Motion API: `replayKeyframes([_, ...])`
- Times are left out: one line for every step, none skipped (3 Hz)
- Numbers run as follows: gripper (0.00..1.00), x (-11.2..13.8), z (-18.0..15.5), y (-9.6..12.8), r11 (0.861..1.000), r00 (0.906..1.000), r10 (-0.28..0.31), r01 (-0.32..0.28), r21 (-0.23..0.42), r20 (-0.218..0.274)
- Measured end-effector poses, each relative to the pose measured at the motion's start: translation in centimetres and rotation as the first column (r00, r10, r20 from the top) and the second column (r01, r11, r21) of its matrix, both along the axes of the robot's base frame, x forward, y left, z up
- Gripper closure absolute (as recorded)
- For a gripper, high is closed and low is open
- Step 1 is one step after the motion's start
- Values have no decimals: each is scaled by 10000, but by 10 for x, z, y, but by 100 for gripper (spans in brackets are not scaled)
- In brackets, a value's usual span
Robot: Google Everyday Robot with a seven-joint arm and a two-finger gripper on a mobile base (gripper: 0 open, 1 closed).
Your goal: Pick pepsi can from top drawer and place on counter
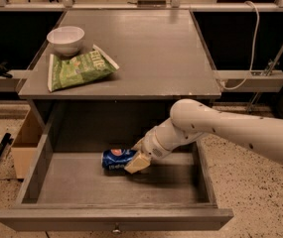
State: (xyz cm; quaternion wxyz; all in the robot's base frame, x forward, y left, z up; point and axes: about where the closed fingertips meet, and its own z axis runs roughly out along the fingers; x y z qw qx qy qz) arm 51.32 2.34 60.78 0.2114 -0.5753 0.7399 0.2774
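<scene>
The pepsi can (115, 158), blue with a round logo, lies on its side on the floor of the open top drawer (111, 218), left of centre. My gripper (137, 153) reaches down into the drawer from the right on a white arm. Its jaws straddle the can's right end, one tan pad (137, 163) in front and the other behind, closed against it. The can rests on the drawer floor. The grey counter (151, 48) lies above and behind the drawer.
A green chip bag (79, 69) and a white bowl (65, 38) sit on the counter's left side. A cardboard box (26, 143) stands on the floor left of the drawer. A white cable (252, 43) hangs at the right over a side shelf.
</scene>
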Motion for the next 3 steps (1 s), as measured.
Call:
replayKeyframes([100,0,0,0,10000,10000,0,0,0,0])
replayKeyframes([100,-1,15,-15,9994,9998,-150,154,-314,137])
replayKeyframes([100,0,31,-27,9984,9992,-262,277,-501,300])
